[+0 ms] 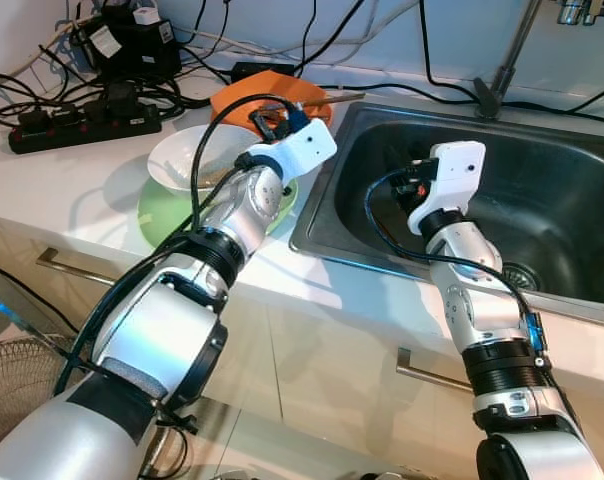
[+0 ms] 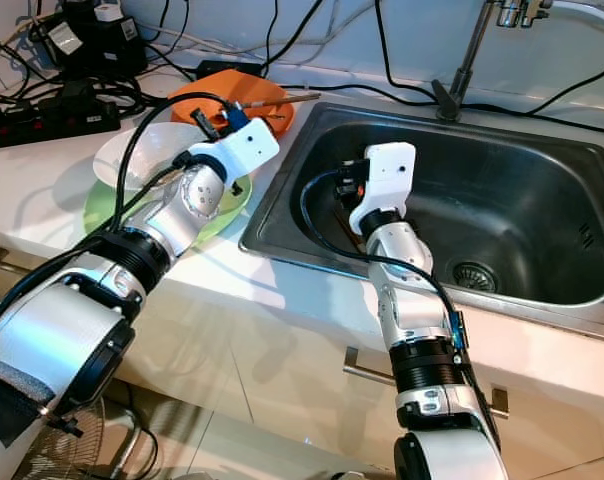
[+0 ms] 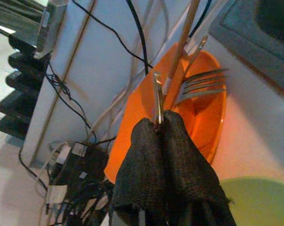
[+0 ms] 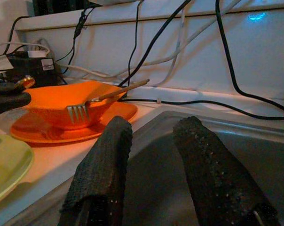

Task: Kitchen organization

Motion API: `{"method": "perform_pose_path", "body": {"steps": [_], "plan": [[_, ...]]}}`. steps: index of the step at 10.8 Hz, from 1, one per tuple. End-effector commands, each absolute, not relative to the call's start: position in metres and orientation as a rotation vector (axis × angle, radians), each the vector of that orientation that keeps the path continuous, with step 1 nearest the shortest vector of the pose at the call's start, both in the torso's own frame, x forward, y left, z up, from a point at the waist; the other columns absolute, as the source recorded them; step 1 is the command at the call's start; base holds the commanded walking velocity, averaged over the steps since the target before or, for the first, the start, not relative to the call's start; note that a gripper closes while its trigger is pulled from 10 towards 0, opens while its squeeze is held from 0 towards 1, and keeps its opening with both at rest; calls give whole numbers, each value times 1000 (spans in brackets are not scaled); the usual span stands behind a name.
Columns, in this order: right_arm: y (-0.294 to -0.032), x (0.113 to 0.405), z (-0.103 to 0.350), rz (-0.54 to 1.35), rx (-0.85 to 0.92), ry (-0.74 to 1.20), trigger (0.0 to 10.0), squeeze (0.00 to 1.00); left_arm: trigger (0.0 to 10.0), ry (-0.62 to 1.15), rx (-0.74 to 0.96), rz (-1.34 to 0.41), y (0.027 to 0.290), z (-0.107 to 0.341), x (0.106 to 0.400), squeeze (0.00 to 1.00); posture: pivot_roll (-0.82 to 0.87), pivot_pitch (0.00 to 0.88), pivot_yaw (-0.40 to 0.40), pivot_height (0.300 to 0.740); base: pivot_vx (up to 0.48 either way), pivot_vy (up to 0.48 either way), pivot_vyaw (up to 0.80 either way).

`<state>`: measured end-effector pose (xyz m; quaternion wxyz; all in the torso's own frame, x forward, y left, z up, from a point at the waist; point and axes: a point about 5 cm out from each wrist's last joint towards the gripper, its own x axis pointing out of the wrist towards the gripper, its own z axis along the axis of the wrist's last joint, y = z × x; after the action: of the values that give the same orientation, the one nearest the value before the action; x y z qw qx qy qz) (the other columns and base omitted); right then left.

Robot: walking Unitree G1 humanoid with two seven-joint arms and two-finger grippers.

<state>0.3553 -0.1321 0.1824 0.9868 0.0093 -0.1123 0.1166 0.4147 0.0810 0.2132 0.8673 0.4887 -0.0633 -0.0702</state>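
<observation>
Left tool (image 3: 160,123) clenched on a thin metal utensil (image 3: 158,96) above the orange bowl (image 3: 198,117) holding a fork (image 3: 198,84) on the worktop (image 1: 42,180); right tool (image 4: 149,141) released, fingers apart, above the sink (image 1: 542,190).

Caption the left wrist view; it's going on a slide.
Left gripper shut on a thin metal utensil above the orange bowl holding a fork.

I saw a shallow orange plastic bowl (image 4: 62,109) sitting on a flat orange plate (image 4: 114,113) beside the sink. A steel fork (image 3: 201,86) leaned on its rim, tines outward, next to 1 wooden-handled utensil (image 3: 183,41).
</observation>
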Motion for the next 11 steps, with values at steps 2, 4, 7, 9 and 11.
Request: {"method": "perform_pose_path", "body": {"steps": [2, 4, 7, 9, 11], "plan": [[-132, 355, 183, 230, 33, -233, 10000, 0, 10000, -251, 1078, -74, 82, 241, 417, 0, 20, 0, 21, 740, 0, 0, 0], [-130, 355, 183, 235, 35, -233, 10000, 0, 10000, -343, 1045, -40, 82, 253, 415, 0, 25, 0, 20, 740, 0, 0, 0], [-128, 355, 182, 238, 38, -234, 10000, 0, 10000, -686, 804, -85, 70, 301, 391, 0, 29, 0, 18, 740, 0, 0, 0], [-128, 356, 183, 237, 42, -241, 10000, 0, 10000, -842, 547, -193, 62, 329, 367, 0, 36, 0, 18, 740, 0, 0, 0], [-135, 356, 188, 227, 33, -261, 10000, 447, 10000, -856, 254, -433, 46, 328, 348, 0, 33, 0, 18, 740, 0, 0, 0]]}}
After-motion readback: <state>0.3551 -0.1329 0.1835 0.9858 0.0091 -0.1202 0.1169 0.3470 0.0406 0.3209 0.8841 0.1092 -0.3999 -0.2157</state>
